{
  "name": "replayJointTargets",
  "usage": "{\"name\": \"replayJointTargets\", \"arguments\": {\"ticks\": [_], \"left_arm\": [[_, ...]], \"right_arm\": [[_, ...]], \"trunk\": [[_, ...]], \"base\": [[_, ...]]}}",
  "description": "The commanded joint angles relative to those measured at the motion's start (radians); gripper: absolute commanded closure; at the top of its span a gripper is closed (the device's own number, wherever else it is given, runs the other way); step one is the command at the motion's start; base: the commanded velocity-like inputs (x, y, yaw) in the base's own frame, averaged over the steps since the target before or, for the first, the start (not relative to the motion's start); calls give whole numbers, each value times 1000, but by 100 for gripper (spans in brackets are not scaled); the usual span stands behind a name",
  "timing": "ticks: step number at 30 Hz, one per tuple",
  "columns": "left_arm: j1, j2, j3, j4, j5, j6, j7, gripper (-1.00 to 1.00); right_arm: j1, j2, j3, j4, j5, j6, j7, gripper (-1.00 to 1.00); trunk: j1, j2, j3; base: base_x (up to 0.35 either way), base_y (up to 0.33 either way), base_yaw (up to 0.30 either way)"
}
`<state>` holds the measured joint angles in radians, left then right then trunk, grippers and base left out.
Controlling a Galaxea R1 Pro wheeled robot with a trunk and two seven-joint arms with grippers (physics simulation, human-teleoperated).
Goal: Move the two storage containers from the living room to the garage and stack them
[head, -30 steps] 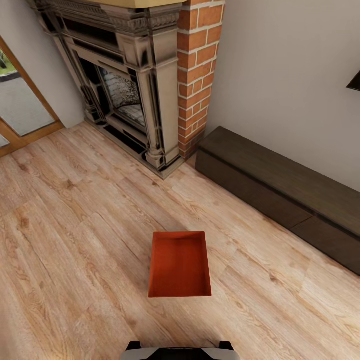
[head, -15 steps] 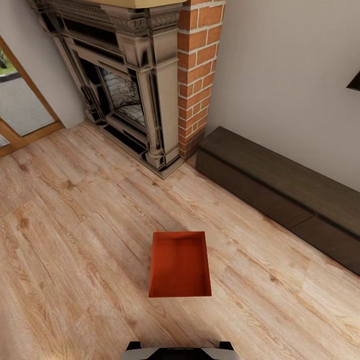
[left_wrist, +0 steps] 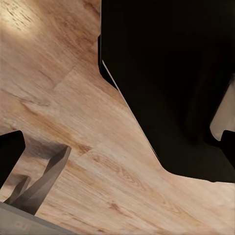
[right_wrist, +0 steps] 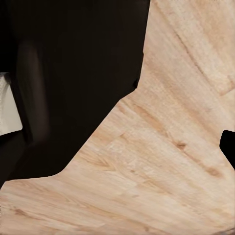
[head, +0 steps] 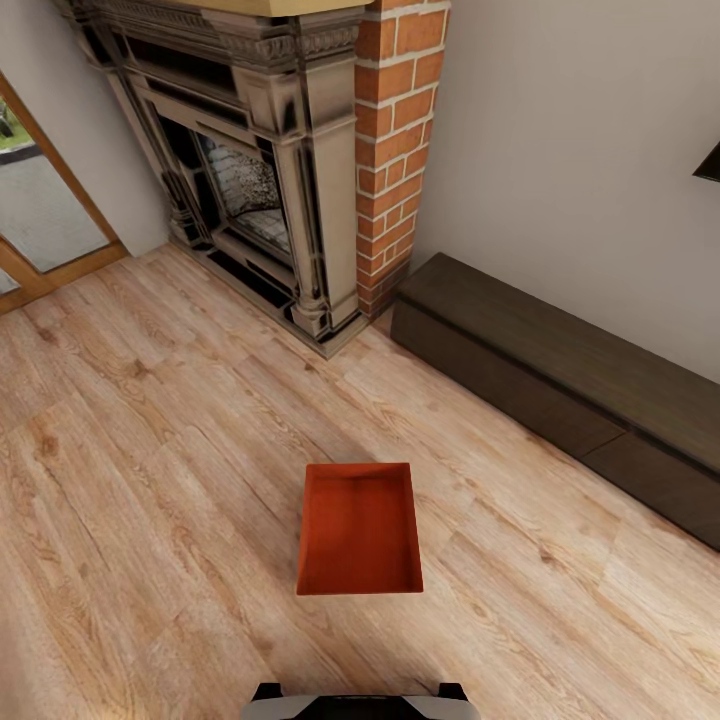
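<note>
In the head view one storage container (head: 359,530) sits open side up on the light wood-plank floor (head: 150,480), in the lower middle of the frame, just ahead of the robot's base edge (head: 355,700) at the bottom. A brick fireplace (head: 290,170) fills the upper left and a long dark cabinet (head: 560,390) runs along the wall at right, so this is the living room and the carrying has not begun. I judge the step in hand to be the approach for the first pick-up. Both wrist views look down at floor planks beside a dark body part, and I cannot tell whether either pincer is spread or pressed together. Next, the arms would have to reach forward and down to the tub's long side walls.
</note>
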<state>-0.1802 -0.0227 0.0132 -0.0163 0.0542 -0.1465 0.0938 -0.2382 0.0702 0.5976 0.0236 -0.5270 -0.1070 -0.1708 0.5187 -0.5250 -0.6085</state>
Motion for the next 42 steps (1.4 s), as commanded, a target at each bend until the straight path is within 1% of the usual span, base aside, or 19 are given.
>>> {"name": "replayJointTargets", "arguments": {"ticks": [1,7,16,19,20,21,35,42], "left_arm": [[0,0,1,1,6,-4,1,-100],[-1,0,1,1,6,-4,1,-100],[-1,0,3,1,8,-4,1,-100],[0,-5,8,0,10,-4,1,-100],[0,-5,6,0,10,-4,1,-100],[0,2,1,0,6,-4,1,-100],[0,2,1,-1,6,-4,1,-100],[-1,2,-2,-14,-2,-5,5,-100]], "right_arm": [[-1,1,8,2,-10,-5,-1,-100],[0,3,8,2,-4,-6,-1,-100],[0,4,8,2,-9,-4,-1,-100],[0,4,9,2,0,-5,0,-100],[0,3,9,2,1,-5,0,-100],[0,1,11,2,2,-5,0,-100],[0,-2,13,1,-2,-7,0,-100],[0,-3,17,-17,4,-7,-2,-100]], "trunk": [[0,-1,-1],[0,-1,-1],[0,-1,-1],[0,-1,-1],[0,-1,-1],[0,-1,-1],[0,-1,-1],[0,-1,-1]], "base": [[0,0,0],[0,0,0],[0,0,0],[0,0,0],[0,0,0],[0,0,0],[0,0,0],[0,0,0]]}}
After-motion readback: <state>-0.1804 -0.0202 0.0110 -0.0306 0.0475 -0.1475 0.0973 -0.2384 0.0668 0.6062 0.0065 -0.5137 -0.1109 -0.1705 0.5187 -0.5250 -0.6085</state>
